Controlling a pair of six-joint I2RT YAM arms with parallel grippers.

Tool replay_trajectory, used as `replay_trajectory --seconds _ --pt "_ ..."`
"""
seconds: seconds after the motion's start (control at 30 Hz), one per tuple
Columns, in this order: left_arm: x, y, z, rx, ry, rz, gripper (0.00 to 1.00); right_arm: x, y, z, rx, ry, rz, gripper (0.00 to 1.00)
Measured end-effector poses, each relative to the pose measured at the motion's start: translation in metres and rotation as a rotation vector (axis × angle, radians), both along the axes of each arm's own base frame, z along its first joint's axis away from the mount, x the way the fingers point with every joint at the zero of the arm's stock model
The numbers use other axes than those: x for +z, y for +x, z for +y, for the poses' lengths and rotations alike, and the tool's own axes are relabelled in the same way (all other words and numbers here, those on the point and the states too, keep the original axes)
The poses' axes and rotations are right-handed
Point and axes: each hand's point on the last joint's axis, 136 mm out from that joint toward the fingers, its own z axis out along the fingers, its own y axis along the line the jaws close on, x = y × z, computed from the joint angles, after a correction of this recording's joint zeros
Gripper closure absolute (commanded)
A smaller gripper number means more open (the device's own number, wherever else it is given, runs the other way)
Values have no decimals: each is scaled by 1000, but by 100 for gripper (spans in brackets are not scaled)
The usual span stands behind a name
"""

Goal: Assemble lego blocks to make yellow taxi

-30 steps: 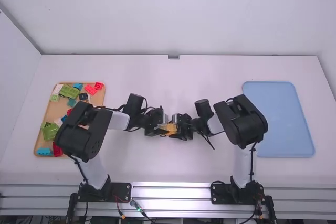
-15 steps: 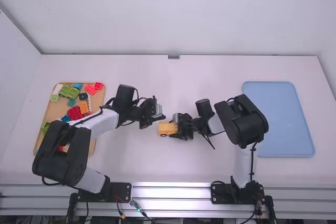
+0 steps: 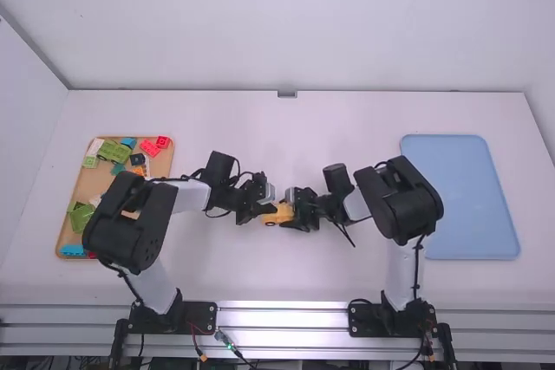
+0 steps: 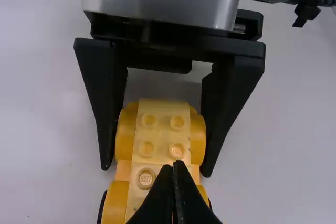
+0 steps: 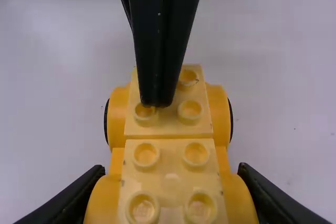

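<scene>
- White table (image 3: 347, 119), with a pale wall behind it.
- Blue tray (image 3: 468, 201) on the right side, bearing nothing; it may be meant for the finished taxi.
- Brown tray (image 3: 86, 190) on the left side, holding loose blocks (image 3: 113, 152) in green, red, blue and other colours.
- Right gripper (image 4: 156, 170), closed around the sides of the yellow car and holding it at the table's middle.
- Left gripper (image 5: 156, 102), its two fingers together with nothing between them, tips over the car's other end. It looks like a press to seat a block; I cannot tell how hard.
- Yellow car (image 5: 170, 179), far along: body joined, dark wheels (image 5: 230, 120) under one end, pale blocks (image 5: 170, 103) end to end on top.
- Left to do, I judge: firm up the top, perhaps add a roof piece, then set it down and let go.
</scene>
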Motion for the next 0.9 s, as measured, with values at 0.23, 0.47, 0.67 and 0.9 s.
replay_trajectory --seconds 0.23,0.47,0.67,0.9 --pt "-5 0 -3 -7 -7 3 98 -1 1 0 -6 -4 3 53" --pt "-7 2 -6 -21 -37 24 98 -1 1 -1 -8 -1 4 54" --pt "-5 2 -4 -14 -11 82 98 -1 2 -1 -11 -1 7 54" --pt "19 6 1 -37 70 64 98 0 1 1 -12 -2 9 53"
